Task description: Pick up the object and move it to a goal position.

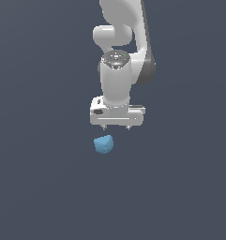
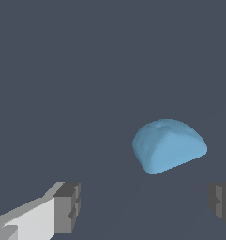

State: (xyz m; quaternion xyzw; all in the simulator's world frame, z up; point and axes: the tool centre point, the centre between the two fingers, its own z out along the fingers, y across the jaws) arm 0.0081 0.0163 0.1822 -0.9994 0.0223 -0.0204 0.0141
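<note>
My gripper (image 1: pixel 116 127): jaws spread wide, gripping nothing.
Object (image 1: pixel 104 144): light-blue lump on the dark floor, just below my fingertips (image 2: pixel 67 206), toward the exterior view's left, not touching.

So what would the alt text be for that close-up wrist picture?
A small light-blue rock-like lump lies on a plain dark grey surface, untouched. The open tool frames the foreground: two dark finger pads stand wide apart, with the lump beyond the gap between them.
</note>
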